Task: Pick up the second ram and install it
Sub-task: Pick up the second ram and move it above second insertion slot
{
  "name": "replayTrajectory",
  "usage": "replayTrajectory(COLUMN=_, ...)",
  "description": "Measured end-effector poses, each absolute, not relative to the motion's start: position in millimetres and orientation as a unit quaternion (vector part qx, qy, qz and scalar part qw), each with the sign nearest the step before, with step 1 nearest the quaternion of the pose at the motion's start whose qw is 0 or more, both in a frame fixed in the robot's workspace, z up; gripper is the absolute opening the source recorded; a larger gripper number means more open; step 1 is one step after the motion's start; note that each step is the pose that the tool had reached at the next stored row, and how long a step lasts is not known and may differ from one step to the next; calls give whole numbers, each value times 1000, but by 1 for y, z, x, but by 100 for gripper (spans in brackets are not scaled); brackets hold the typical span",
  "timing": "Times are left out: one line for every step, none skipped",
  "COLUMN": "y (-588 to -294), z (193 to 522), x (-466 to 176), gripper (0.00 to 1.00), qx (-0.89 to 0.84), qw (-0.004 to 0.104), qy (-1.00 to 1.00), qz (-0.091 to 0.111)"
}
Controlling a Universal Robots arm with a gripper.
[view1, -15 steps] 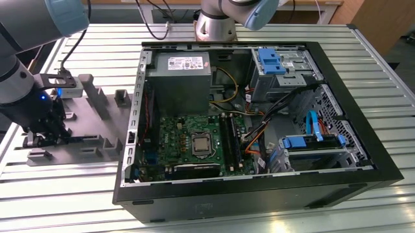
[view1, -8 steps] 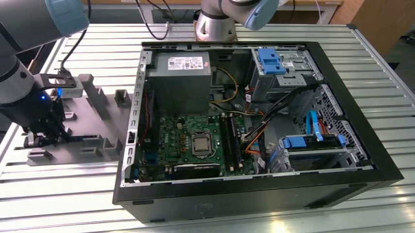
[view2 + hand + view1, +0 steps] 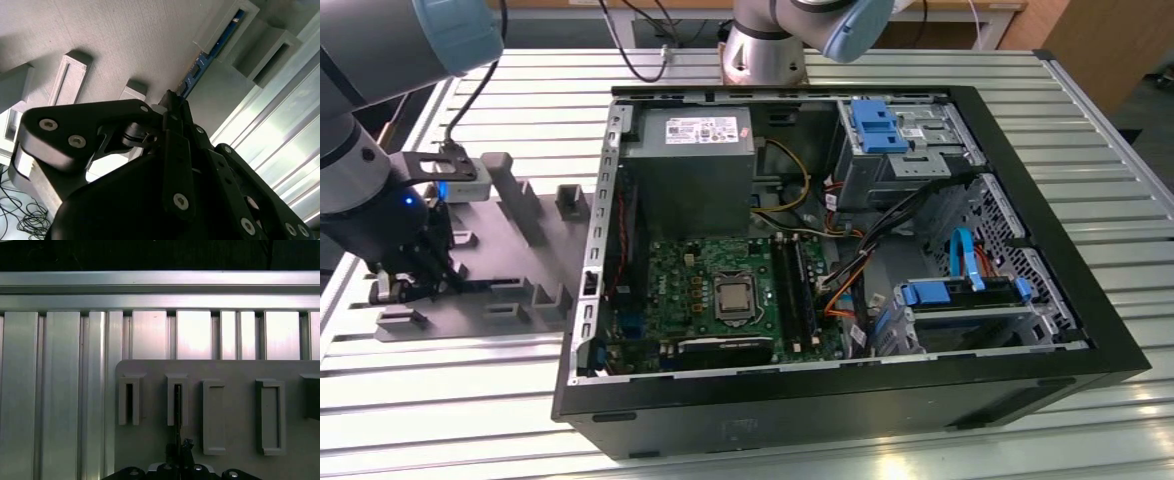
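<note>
The second ram (image 3: 193, 74) is a thin blue board standing on edge in the slotted grey blocks of the holder tray (image 3: 125, 35). In the first wrist view the ram (image 3: 177, 407) shows as a dark narrow edge running out of the second block. My gripper (image 3: 178, 446) sits at the ram's near end with its black fingers (image 3: 176, 150) closed against the board on both sides. In the exterior view the gripper (image 3: 407, 285) is low over the tray (image 3: 520, 275), at the exterior view's left of the open computer case. The motherboard's black memory slots (image 3: 793, 285) lie inside the case.
The open black computer case (image 3: 854, 400) holds a power supply (image 3: 687, 145), drive cages with blue clips (image 3: 874, 125), loose cables and the processor socket (image 3: 731, 297). Grey upright blocks (image 3: 520, 195) stand on the tray. A ribbed aluminium table (image 3: 60, 390) lies beneath everything.
</note>
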State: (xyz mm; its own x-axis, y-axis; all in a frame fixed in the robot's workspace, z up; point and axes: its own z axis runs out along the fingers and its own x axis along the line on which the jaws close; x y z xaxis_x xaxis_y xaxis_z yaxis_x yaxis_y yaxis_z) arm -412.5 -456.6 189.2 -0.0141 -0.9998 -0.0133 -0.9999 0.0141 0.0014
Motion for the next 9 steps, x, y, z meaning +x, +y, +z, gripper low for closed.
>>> replayTrajectory(y=-457, z=190, x=-413, gripper=14, qx=-702, qw=4, qy=712, qz=5)
replayTrajectory(y=-457, z=192, x=-413, gripper=14, qx=-702, qw=4, qy=712, qz=5)
replayTrajectory(y=-457, z=193, x=-413, gripper=14, qx=-702, qw=4, qy=712, qz=5)
replayTrajectory(y=-457, z=195, x=-413, gripper=14, qx=-702, qw=4, qy=712, qz=5)
replayTrajectory(y=-457, z=197, x=-413, gripper=14, qx=-702, qw=4, qy=712, qz=5)
replayTrajectory(y=-457, z=199, x=-413, gripper=14, qx=-702, qw=4, qy=712, qz=5)
replayTrajectory(y=-457, z=201, x=-413, gripper=14, qx=-702, qw=4, qy=712, qz=5)
replayTrajectory(y=-457, z=203, x=-413, gripper=14, qx=-702, qw=4, qy=712, qz=5)
replayTrajectory(y=-457, z=204, x=-413, gripper=14, qx=-702, qw=4, qy=712, qz=5)
